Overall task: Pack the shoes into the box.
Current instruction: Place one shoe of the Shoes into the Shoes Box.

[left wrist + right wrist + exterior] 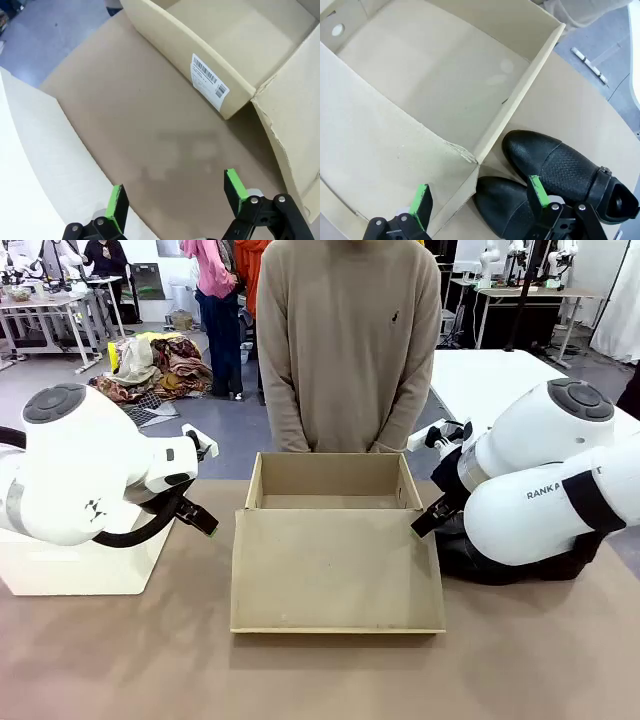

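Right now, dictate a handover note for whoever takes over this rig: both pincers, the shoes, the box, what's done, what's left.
Left pincer: open, empty, over bare table beside the box.
Right pincer: open, empty, above the box's corner, near the shoes.
Shoes: side by side on the table, just outside the box.
Box: open, flap lying flat, empty.
Done: nothing packed.
Left: both shoes into the box.

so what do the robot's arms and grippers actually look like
The left arm and right arm are glossy white with rounded joints capped by grey discs. The right one carries dark lettering, RANKA readable, and a black band; a black cable loops under the left. The left gripper and right gripper are black with bright green pads and silver pivot pins.
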Controlling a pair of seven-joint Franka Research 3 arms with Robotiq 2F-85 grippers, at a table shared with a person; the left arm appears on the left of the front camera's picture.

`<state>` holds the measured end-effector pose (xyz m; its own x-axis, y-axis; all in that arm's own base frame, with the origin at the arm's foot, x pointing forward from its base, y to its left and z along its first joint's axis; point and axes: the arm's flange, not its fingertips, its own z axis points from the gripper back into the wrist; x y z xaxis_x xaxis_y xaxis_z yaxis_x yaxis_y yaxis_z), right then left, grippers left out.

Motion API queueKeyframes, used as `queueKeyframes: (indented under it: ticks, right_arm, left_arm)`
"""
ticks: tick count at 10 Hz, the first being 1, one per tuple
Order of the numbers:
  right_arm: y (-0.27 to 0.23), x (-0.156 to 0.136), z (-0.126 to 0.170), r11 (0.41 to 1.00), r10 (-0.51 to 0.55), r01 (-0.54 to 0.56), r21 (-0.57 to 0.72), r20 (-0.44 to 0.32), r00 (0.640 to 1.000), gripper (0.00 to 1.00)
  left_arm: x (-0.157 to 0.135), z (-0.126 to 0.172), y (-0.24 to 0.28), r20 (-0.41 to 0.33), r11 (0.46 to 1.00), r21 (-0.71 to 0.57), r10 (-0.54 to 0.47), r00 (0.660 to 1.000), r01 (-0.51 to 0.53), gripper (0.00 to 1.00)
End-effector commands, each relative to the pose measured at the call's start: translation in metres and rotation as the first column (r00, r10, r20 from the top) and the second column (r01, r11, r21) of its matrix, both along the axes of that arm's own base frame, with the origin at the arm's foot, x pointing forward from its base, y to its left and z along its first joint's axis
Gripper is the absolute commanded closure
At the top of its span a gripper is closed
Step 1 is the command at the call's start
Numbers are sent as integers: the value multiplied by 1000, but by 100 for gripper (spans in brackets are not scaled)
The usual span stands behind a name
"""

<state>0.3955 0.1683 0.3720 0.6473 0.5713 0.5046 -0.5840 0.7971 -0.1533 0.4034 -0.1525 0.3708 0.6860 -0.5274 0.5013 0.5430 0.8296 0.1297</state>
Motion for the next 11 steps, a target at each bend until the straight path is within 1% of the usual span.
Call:
queueKeyframes:
  ticks: [1,11]
  right_arm:
    - [0,0,0,1000,0,0,0,0,1000,0]
    - [0,0,0,1000,0,0,0,0,1000,0]
  left_arm:
    - [0,0,0,0,1000,0,0,1000,0,0]
    - [0,0,0,0,1000,0,0,1000,0,0]
